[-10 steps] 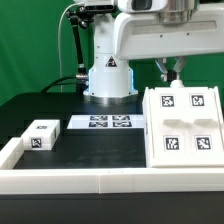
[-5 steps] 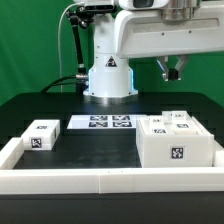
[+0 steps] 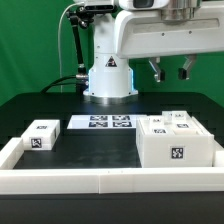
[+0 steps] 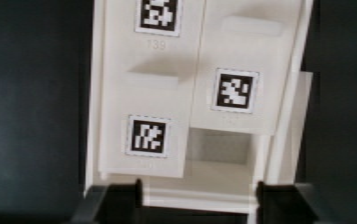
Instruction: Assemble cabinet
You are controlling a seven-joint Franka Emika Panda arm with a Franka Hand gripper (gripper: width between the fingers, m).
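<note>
The white cabinet body (image 3: 176,142) lies on the black table at the exterior view's right, with marker tags on its top and front face. My gripper (image 3: 170,71) hangs well above it, open and empty, fingers spread apart. In the wrist view the cabinet body (image 4: 193,95) fills the middle, with several tags and raised blocks, and my two dark fingertips (image 4: 116,198) stand on either side of its near end, not touching it. A small white block (image 3: 41,134) with tags lies at the exterior view's left.
The marker board (image 3: 108,123) lies flat in front of the robot base (image 3: 108,78). A long low white border wall (image 3: 100,178) runs along the front and the left side of the table.
The cabinet body has dropped from standing tilted on edge to lying flat. My gripper has let go, opened partway and stays above it.
</note>
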